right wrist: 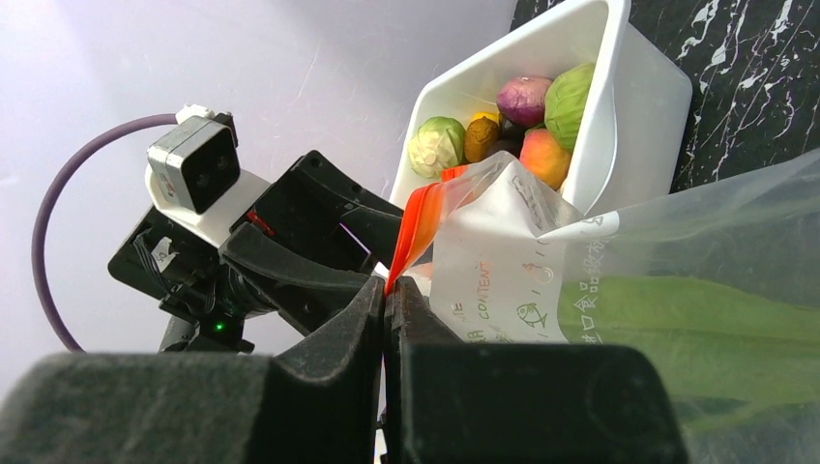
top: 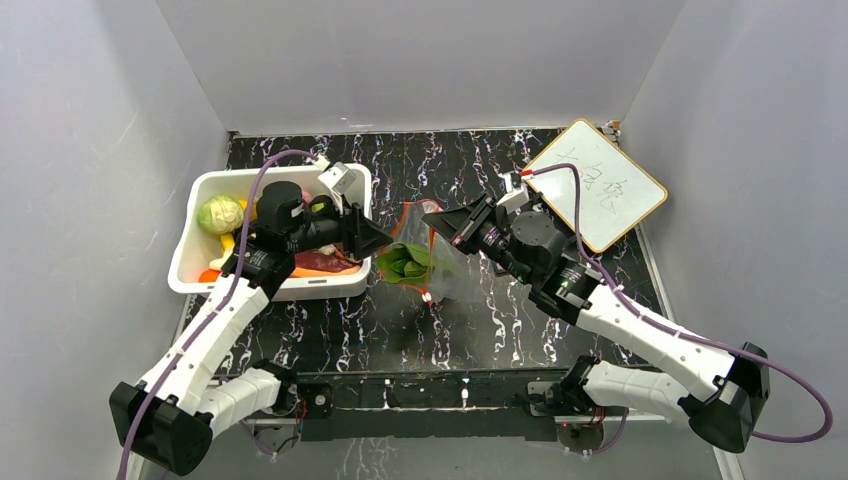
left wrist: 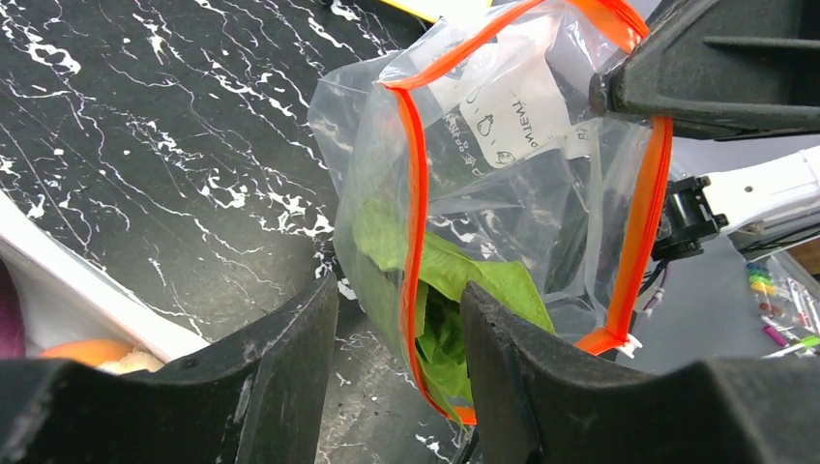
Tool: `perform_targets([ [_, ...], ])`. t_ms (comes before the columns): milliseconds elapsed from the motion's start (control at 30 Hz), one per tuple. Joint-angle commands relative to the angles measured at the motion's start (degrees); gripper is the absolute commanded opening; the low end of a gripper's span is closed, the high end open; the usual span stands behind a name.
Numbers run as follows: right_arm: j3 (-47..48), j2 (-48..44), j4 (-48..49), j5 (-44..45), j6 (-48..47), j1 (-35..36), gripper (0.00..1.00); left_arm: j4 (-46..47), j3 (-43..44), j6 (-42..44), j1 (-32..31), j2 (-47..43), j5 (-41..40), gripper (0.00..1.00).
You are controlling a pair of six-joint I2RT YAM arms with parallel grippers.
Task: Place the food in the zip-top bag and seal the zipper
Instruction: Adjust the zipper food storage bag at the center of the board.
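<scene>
Zip-top bag (top: 448, 275) sat mid-frame in the top view on the desk (top: 400, 330), its mouth held up and facing the left of the frame. Right gripper (right wrist: 387, 287) was pinched fully closed on the zipper (right wrist: 416, 217) at one edge of the mouth. Left gripper (left wrist: 398, 300) stood at the mouth, jaws parted and gripping nothing. One leafy green (left wrist: 483, 285) lay inside the bag. Other food, a cabbage (top: 220, 214) among it, sat in the white bin (top: 188, 262) at left.
</scene>
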Motion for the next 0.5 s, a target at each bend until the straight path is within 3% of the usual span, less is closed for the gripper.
perform_targets([
  [0, 2.38, -0.35, 4.76, 0.43, -0.29, 0.15, 0.00, 0.27, -0.66, 3.56, -0.15, -0.19, 0.26, 0.48],
  [267, 2.16, -0.50, 4.53, 0.55, 0.08, 0.16, 0.00, 4.81, -3.81, 2.79, -0.15, 2.09, 1.50, 0.40],
  [467, 2.40, 0.40, 1.63, 1.98, -1.78, 0.16, 0.00, 5.65, -2.18, 0.63, -0.16, 2.04, 3.50, 0.00],
])
